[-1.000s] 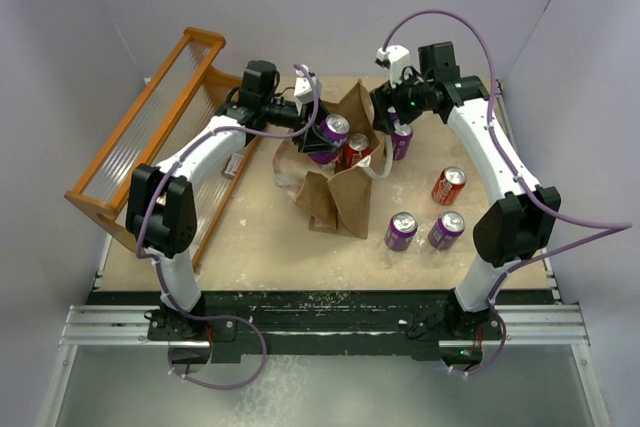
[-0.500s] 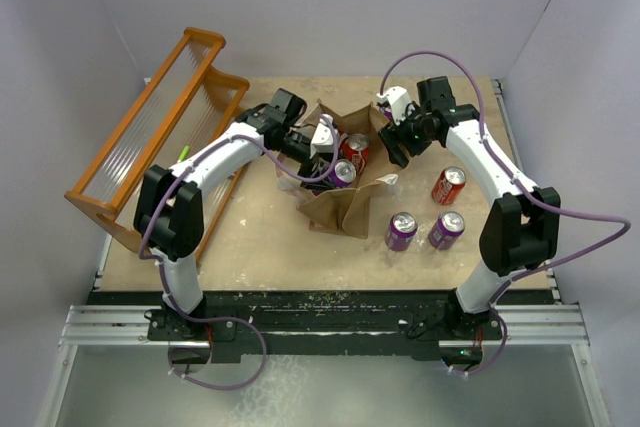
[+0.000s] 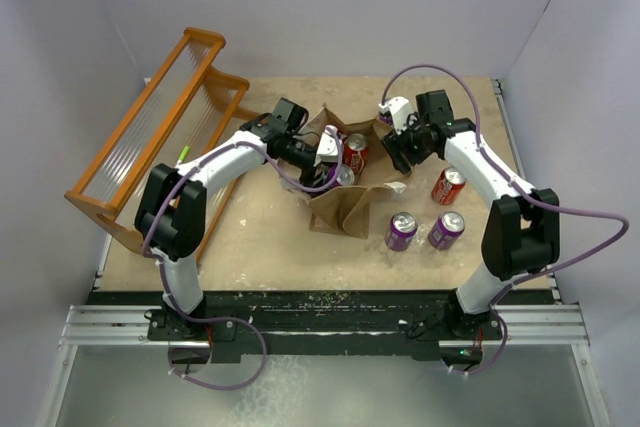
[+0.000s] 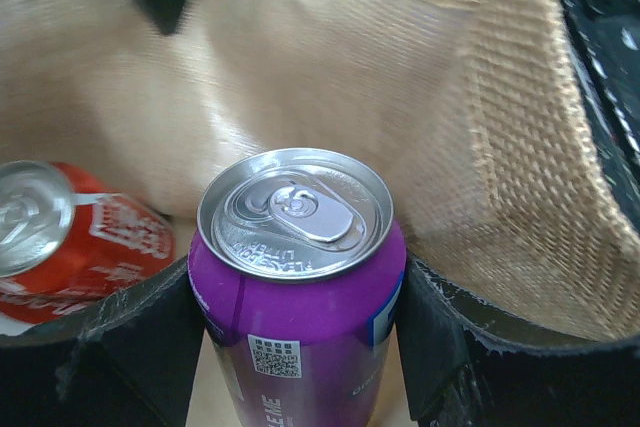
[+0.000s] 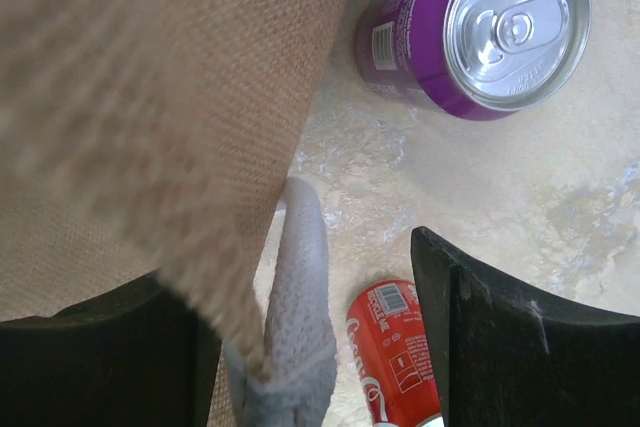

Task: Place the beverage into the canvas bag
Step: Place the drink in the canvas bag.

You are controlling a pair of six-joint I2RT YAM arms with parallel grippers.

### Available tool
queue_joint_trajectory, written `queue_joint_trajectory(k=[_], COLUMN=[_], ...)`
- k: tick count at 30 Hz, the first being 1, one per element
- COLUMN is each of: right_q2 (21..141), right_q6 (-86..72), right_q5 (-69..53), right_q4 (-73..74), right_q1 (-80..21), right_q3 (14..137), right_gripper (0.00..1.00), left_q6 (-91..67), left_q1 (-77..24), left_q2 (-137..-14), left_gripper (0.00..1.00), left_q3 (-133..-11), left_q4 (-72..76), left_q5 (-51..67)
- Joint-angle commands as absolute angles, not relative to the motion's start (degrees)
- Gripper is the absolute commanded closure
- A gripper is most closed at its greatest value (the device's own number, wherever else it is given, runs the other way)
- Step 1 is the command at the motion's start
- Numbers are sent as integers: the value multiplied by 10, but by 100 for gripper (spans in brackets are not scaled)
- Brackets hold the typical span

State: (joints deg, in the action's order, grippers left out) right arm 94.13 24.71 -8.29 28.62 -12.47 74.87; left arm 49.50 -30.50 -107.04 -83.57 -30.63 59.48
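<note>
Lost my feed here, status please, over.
Left gripper shut on purple can, inside canvas bag beside red can. Right gripper open, astride bag wall and white handle. Nothing seen blocking.

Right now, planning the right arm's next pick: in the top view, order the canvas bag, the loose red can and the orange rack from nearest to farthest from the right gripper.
1. canvas bag, right at the right gripper.
2. loose red can, standing to its right.
3. orange rack, far left.
</note>
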Motion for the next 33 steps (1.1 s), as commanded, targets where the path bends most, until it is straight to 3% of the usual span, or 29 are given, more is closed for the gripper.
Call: queue_joint_trajectory(k=[1,9,20,33], right_q2=[894,889,895,917], right_q6=[271,259,232,219], right_q5=[-73,-101,-137,-145], right_q4=[232,231,256,257], right_q1=[-133,-133,-133,-132], right_q3=[713,738,782,829], right_gripper=[27,26,26,26], left_q6=[330,150,136,81], left_q1=[-303,-304,-305,-305], left_q2=[-1051,-1099,-1173,-1130], left_gripper=[100,100,100,100], left_q3=[-833,-842,-844,-772], left_q4=[-76,151,251,333], left_q5=[595,565,592,557])
